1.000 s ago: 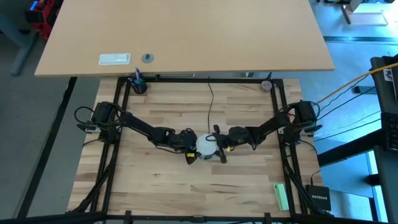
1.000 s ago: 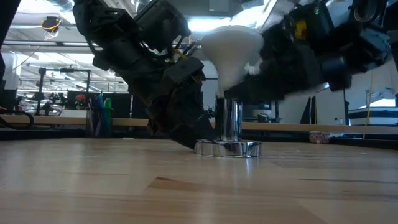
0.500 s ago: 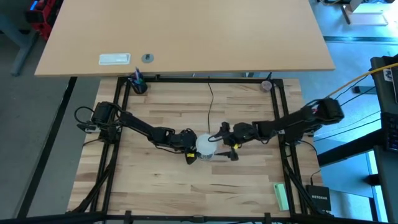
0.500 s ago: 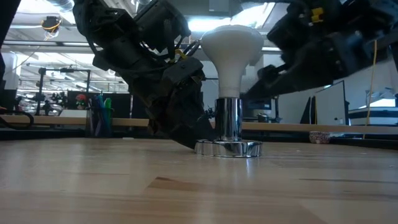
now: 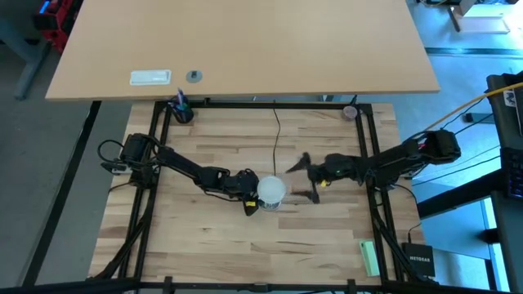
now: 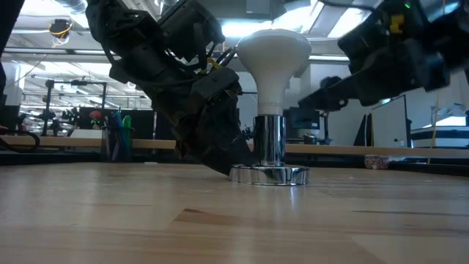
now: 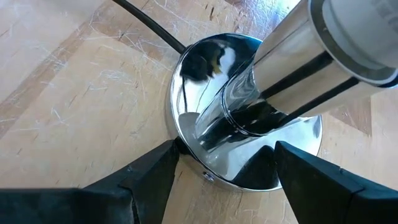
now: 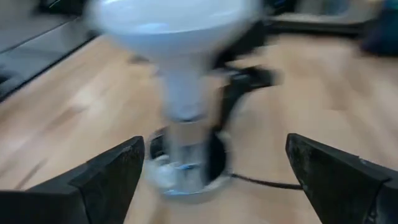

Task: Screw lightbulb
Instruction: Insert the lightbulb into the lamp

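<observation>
Wooden table (image 5: pixel 245 253); left end effector (image 7: pixel 214 165) pinching socket (image 7: pixel 249 155), right end effector (image 5: pixel 304 180) spread.

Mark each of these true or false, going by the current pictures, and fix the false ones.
1. The lightbulb stands upright in the silver socket. True.
2. The right gripper is clamped on the bulb. False: it is open and apart from the bulb, off to the side.
3. The left gripper has a finger on either side of the socket's base. True.
4. The socket lies tipped over on the table. False: it stands upright on its round base.
5. A black cord runs from the socket toward the table's far edge. True.
</observation>
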Robot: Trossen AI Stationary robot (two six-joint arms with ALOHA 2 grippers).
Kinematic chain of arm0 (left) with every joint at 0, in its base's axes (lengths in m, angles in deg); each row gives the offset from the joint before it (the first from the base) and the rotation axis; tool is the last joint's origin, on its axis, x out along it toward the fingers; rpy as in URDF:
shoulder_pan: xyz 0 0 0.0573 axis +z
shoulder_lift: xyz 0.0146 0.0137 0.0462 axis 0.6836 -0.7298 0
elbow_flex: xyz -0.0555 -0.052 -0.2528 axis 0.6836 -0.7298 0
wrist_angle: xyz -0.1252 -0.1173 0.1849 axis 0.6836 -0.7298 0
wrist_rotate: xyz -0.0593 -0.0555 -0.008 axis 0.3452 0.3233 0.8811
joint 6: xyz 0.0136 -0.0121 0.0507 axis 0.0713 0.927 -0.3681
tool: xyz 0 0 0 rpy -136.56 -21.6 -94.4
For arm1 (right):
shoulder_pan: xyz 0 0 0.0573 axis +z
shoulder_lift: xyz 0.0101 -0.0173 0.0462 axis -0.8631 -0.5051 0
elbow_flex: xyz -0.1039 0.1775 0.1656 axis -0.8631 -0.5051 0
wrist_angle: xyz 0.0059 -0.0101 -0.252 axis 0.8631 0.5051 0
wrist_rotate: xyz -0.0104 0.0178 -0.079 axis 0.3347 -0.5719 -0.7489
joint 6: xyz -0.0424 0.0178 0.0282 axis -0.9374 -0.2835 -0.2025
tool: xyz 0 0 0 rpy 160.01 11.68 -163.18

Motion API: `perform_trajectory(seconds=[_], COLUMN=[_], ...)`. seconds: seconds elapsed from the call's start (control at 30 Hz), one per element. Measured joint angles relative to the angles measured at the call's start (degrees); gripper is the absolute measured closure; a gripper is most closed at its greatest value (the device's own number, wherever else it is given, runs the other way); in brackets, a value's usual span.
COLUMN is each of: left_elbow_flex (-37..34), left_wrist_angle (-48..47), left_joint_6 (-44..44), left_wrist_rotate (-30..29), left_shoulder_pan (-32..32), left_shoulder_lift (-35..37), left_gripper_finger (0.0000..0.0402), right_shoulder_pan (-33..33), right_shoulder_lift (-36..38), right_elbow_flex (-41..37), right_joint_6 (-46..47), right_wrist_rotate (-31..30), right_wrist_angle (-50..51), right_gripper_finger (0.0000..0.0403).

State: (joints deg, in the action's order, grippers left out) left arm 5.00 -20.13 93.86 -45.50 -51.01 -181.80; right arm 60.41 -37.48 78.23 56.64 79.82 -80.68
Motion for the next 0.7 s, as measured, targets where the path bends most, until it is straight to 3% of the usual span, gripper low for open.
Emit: perform_trajectory(seconds=[0.1,0.3,0.4,0.6,0.7], left_elbow_flex=[0.0,0.0,0.0,0.0,0.0], left_wrist_angle=[0.04,0.1,0.12,0.13,0.13], left_joint_6=[-0.32,-0.53,-0.54,-0.43,-0.38], left_wrist_rotate=[0.0,0.0,-0.01,-0.02,-0.02], left_shoulder_pan=[0.02,0.04,0.04,0.04,0.04], left_shoulder_lift=[0.0,0.0,0.0,0.0,0.0], left_gripper_finger=[0.0141,0.0141,0.0141,0.0141,0.0141], right_shoulder_pan=[-0.1,-0.03,-0.01,-0.12,-0.19], right_shoulder_lift=[0.0,0.0,0.04,-1.67,-4.08], right_elbow_flex=[-3.22,-3.85,-2.96,-1.31,-0.71], right_joint_6=[5.39,12.54,17.31,20.53,15.89], right_wrist_rotate=[-3.22,-1.86,-4.04,-9.02,-6.23], right_wrist_angle=[-4.85,-2.79,-3.51,-2.77,-3.28], right_gripper_finger=[0.0009,0.0009,0.0009,0.001,0.0017])
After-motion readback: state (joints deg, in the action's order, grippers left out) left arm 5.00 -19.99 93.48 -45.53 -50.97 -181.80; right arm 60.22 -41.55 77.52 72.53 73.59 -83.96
